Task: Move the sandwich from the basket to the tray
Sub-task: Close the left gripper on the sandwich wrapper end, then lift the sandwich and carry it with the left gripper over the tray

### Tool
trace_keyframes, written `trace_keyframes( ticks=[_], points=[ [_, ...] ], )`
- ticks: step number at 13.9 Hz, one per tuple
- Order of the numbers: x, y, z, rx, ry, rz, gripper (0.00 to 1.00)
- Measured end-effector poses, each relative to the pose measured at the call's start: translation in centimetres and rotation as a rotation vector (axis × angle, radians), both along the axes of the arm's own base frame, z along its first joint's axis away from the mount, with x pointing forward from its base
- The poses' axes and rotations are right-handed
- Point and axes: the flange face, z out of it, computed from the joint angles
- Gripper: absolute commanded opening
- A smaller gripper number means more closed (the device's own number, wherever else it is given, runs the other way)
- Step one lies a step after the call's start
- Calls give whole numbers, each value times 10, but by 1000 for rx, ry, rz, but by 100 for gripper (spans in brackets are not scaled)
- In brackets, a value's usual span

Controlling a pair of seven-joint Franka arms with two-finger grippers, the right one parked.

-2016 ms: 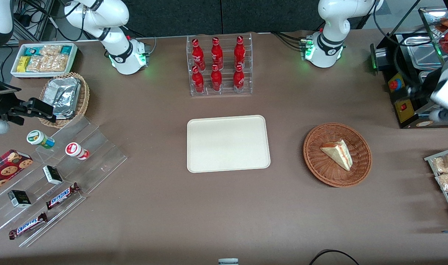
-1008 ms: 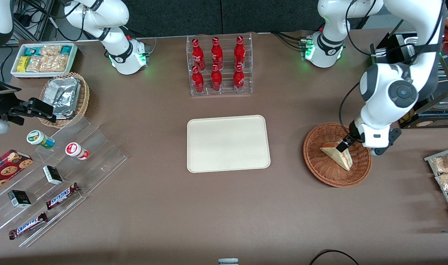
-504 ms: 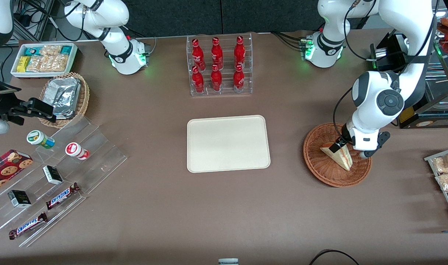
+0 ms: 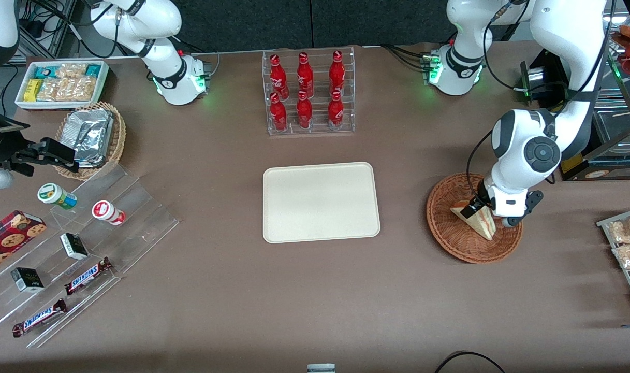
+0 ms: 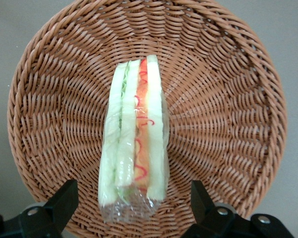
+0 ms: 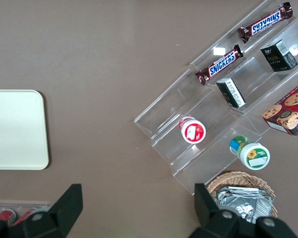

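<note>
Here's the picture: the sandwich [image 5: 134, 144] lies in the middle of the basket [image 4: 452, 238], cut edge up, its red, orange and green layers plain to see from the wrist camera, clear wrap bunched at one end. The gripper [image 5: 134, 203] hangs right above it with its fingers [image 5: 64, 198] spread wide, one on each side of the wrapped end and apart from the bread, so nothing is gripped. In the front view the working arm's wrist hides part of the sandwich, and one dark fingertip sits close against the wedge's wide end. The tray [image 4: 321, 202] lies bare in the middle of the table, well apart from the basket and toward the parked arm's end from it. So, by my reading, the reach is lined up and nothing more: the last drop, the squeeze, the lift, the carry across to the tray and the release are all left to do.
</note>
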Motion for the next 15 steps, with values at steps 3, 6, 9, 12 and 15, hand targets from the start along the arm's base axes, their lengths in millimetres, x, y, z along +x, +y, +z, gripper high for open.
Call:
trace_keyframes(
  ticks=[3, 6, 9, 12, 15],
  points=[
    [0, 2, -6, 2, 8, 1, 88],
    [1, 1, -13, -2, 6, 1, 49],
    [0, 1, -21, -3, 16, 1, 8],
    [2, 2, -19, -4, 9, 1, 4],
    [10, 1, -7, -4, -10, 11, 4]
  ],
)
